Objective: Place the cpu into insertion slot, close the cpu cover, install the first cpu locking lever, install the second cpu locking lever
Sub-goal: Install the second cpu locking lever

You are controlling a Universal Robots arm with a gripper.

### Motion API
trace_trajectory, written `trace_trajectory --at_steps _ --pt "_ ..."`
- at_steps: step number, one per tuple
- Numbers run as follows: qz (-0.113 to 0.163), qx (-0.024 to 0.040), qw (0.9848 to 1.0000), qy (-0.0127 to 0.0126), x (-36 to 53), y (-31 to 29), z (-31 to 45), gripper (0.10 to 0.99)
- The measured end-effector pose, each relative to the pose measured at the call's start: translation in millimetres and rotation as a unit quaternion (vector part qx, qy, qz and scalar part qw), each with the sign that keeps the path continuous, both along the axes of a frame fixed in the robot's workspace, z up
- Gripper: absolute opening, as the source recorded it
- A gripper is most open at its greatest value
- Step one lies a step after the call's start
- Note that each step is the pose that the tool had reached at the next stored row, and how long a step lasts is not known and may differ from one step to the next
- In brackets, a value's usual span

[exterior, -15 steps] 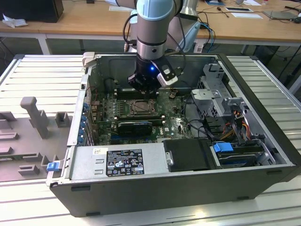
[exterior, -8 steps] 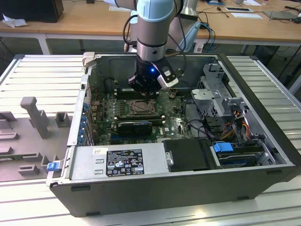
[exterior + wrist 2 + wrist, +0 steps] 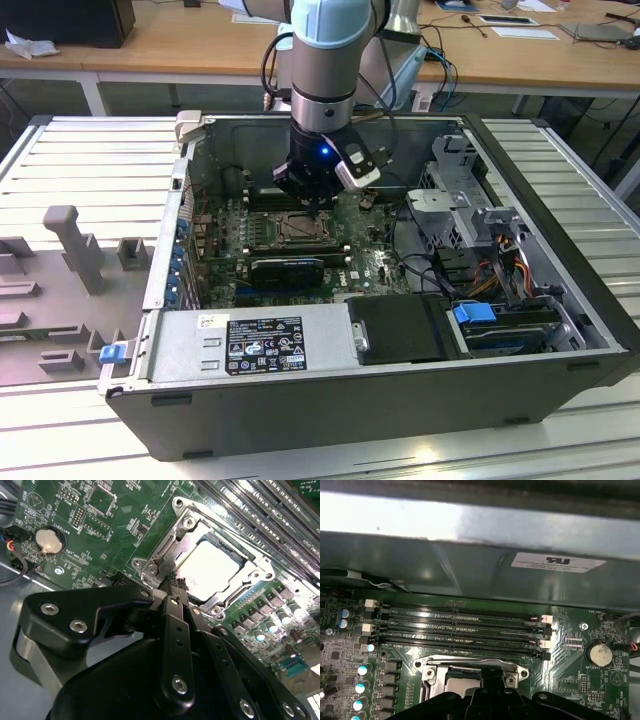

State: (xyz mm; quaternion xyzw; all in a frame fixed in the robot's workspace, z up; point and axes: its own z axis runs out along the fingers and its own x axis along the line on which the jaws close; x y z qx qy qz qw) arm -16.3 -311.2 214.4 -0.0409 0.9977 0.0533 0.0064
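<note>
The cpu [image 3: 207,565] lies flat in the insertion slot [image 3: 298,228] on the green board, its pale metal top showing through the square window of the cpu cover [image 3: 186,529]. The cover lies down over the chip. My gripper [image 3: 171,582] hangs just above one edge of the socket, its black fingers [image 3: 176,611] drawn together with the tips at the cover's rim. In the first wrist view the cpu [image 3: 461,684] and cover [image 3: 470,663] sit just beyond the gripper [image 3: 492,679]. In the exterior view the gripper [image 3: 305,195] is low inside the open computer case.
Long black memory slots [image 3: 460,627] run beside the socket. A coin battery [image 3: 49,541] sits on the board. The case's back wall [image 3: 470,565] is close. A power supply [image 3: 250,340], drive bays [image 3: 480,230] and cables [image 3: 410,250] fill the case's other parts.
</note>
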Motion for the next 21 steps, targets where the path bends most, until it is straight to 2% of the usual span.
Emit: trace_trajectory --at_steps 1,13,17,21 --pt "0.0 0.0 1.0 0.0 0.0 0.0 4.8 0.106" --pt "0.0 0.0001 1.0 -0.0001 -0.1 -6.7 4.6 0.106" --pt "0.0 0.0 1.0 -0.0001 -0.3 -7.3 8.4 0.106" --pt "0.0 0.0 1.0 0.0 -0.7 -14.9 8.6 0.106"
